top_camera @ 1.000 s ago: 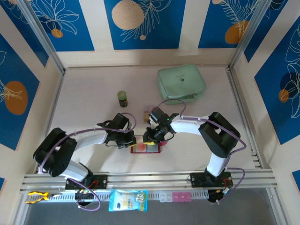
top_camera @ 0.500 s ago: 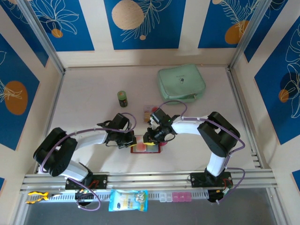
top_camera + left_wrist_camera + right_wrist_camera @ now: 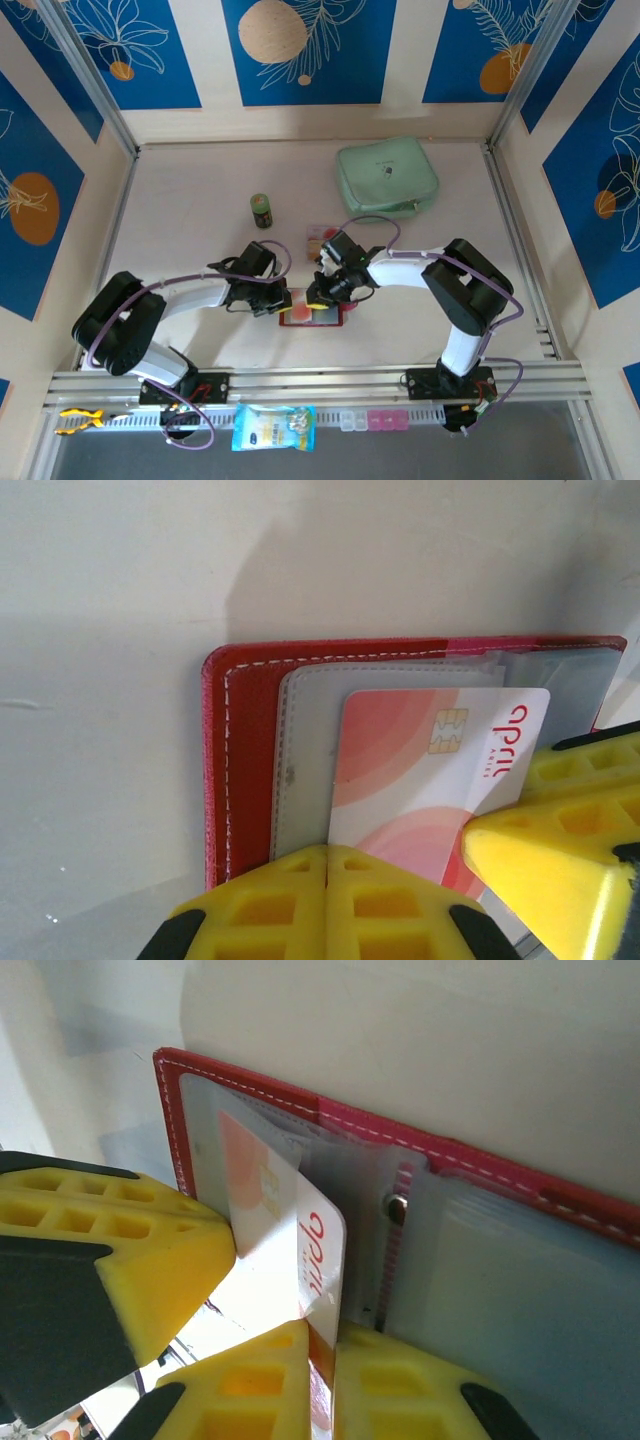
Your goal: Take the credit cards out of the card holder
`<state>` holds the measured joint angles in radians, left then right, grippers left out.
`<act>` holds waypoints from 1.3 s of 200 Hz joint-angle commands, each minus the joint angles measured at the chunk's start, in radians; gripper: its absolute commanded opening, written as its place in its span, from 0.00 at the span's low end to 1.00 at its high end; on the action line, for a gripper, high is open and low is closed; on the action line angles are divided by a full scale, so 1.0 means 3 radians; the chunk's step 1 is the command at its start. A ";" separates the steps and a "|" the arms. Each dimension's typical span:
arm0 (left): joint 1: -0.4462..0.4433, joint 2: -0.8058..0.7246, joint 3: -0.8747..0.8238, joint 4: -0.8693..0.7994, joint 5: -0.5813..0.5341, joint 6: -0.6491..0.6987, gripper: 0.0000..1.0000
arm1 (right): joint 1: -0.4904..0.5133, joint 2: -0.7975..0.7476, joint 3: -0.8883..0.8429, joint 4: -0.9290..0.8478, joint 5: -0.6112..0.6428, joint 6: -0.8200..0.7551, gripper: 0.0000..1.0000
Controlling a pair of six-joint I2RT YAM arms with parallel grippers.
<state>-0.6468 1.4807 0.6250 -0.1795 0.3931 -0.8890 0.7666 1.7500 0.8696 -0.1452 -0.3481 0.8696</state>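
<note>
- The table (image 3: 200, 190) is seen as a pale, smooth, matt slab, enclosed by wall panels (image 3: 300, 50) printed in blue with white leaf outlines and orange discs
- A mint-green pouch (image 3: 386, 178), soft, padded and rounded at its corners, is laid flat at the back of the table, right of centre, well apart from both arms
- The card holder (image 3: 312, 316) is laid open and flat near the front of the table, between the two grippers. It is a red rectangular cover with a leather-like finish. White stitching is run along its border, and its corners are rounded. A small metal snap (image 3: 398, 1203) and cloudy clear plastic sleeves (image 3: 520, 1260) are seen inside
- The left gripper (image 3: 327, 880) is closed. Its ribbed yellow pads are brought together with nothing seen between them, and it is set at the left end of the card holder
- The right gripper (image 3: 320, 1365) is closing on a credit card (image 3: 420, 770), whose thin edge is between the two yellow pads
- That credit card is a stiff, glossy white rectangle with rounded corners, marked with salmon-red arcs, a gold chip and red lettering. It is tilted up from the holder, with one end seemingly tucked in a clear sleeve
- A small dark green cylindrical container (image 3: 261, 210) is stood upright behind the left gripper, apart from it
</note>
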 commanded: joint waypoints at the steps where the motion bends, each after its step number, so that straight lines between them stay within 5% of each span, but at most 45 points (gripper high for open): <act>1: -0.0026 0.0012 -0.0101 -0.0143 -0.0109 -0.0033 0.00 | -0.0025 -0.0083 -0.0055 -0.0096 0.0007 0.0001 0.10; 260: -0.0024 -0.0060 -0.0083 -0.0127 -0.0058 -0.0074 0.01 | 0.0029 -0.0454 0.0321 -0.1280 0.0623 -0.0465 0.05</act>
<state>-0.6487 1.4673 0.6140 -0.1753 0.3920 -0.9081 0.7662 1.6131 0.9356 -0.4591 -0.1928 0.7544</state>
